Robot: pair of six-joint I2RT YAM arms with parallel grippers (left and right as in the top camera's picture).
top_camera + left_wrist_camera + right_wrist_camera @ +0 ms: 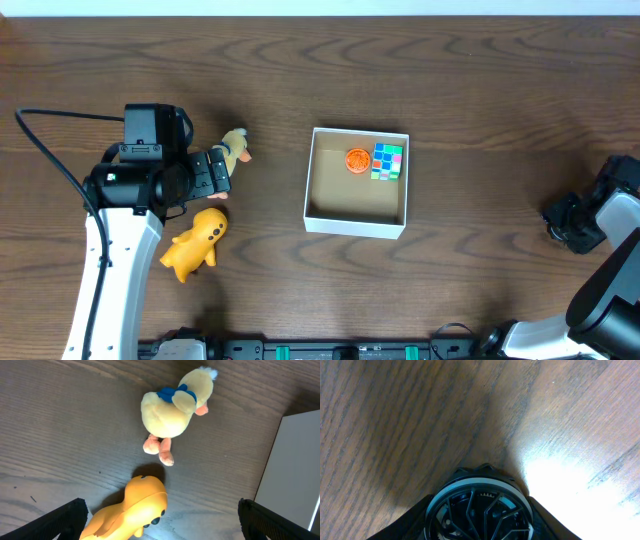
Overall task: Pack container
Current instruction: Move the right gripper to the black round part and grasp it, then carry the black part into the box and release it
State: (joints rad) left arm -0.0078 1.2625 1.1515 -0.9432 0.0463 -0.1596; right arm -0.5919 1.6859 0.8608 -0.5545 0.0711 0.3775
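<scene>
The container (356,226) is a square white box with a brown inside, at the table's middle. It holds an orange round piece (357,159) and a multicoloured cube (388,160) at its far side. My left gripper (217,174) is open and empty. In the left wrist view its fingers (162,512) stand either side of a yellow-orange toy's head (135,510). A yellow plush duck (172,407) lies just beyond; the box wall (295,470) shows at the right. My right gripper (562,216) sits at the far right, shut on a black spoked wheel (479,507).
In the overhead view the yellow-orange toy (195,243) lies left of the box near the left arm, and the plush duck (235,148) lies behind it. A black cable (45,145) runs over the table's left side. The table is dark wood.
</scene>
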